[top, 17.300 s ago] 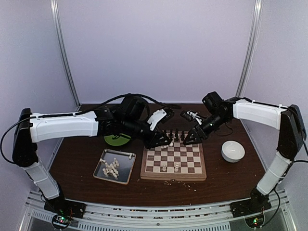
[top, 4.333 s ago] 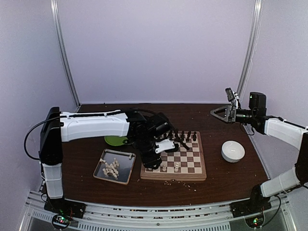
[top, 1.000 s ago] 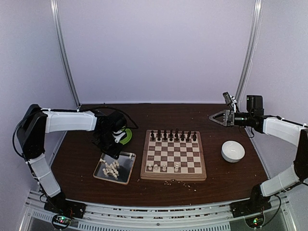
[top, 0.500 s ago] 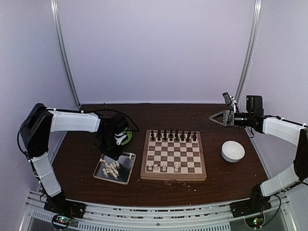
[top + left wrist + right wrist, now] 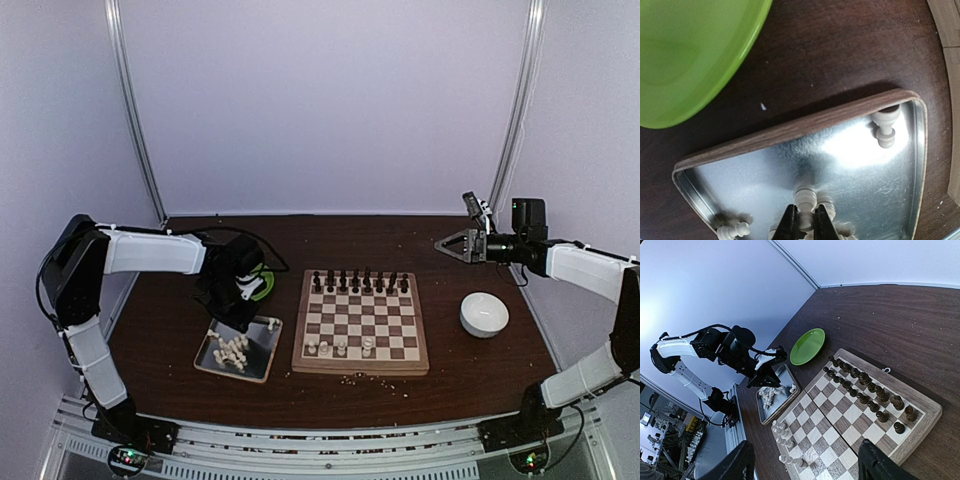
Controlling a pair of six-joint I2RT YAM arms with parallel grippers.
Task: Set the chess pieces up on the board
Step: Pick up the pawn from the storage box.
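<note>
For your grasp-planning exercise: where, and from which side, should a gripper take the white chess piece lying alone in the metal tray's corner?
Grip the white piece across its narrow neck, coming straight down from above. It lies on its side, its wide base close to the tray wall, so a sideways approach would probably hit the rim.

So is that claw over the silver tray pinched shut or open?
Shut. In the wrist view the left gripper has its fingertips pinched on a cream chess piece in the tray.
</note>
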